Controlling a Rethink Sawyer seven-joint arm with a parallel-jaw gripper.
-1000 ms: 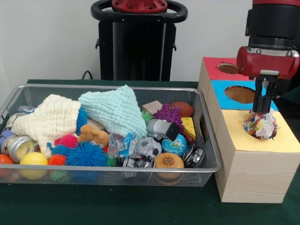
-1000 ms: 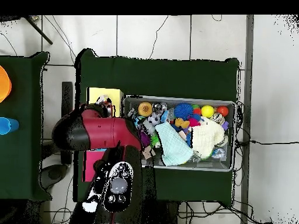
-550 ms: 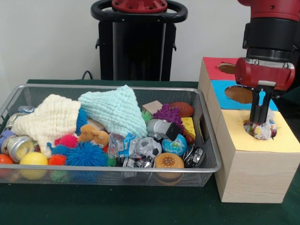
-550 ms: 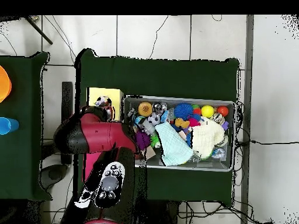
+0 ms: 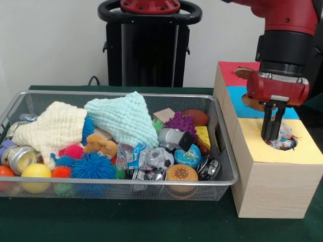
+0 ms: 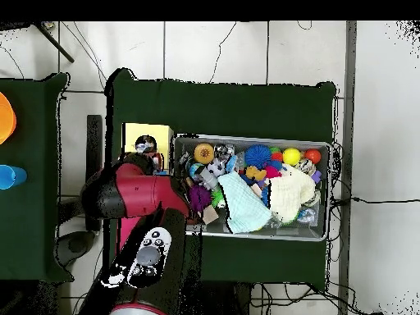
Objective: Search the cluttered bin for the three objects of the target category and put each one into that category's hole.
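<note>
— Yellow hole fed? Crinkly multicoloured wrapper sunk in there, beside gripper.
— Looks delivered. Fingers nearly together, gripping nothing evident. More to hunt in wire bin, probably.

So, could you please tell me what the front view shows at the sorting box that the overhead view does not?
Only the front view shows the gripper reaching down into the yellow section's hole, with the crumpled colourful object in that hole, and the blue section's hole; the jaws are nearly closed. Only the overhead view shows the floor tiles around the table. Both show the wire bin of clutter and the yellow section.
</note>
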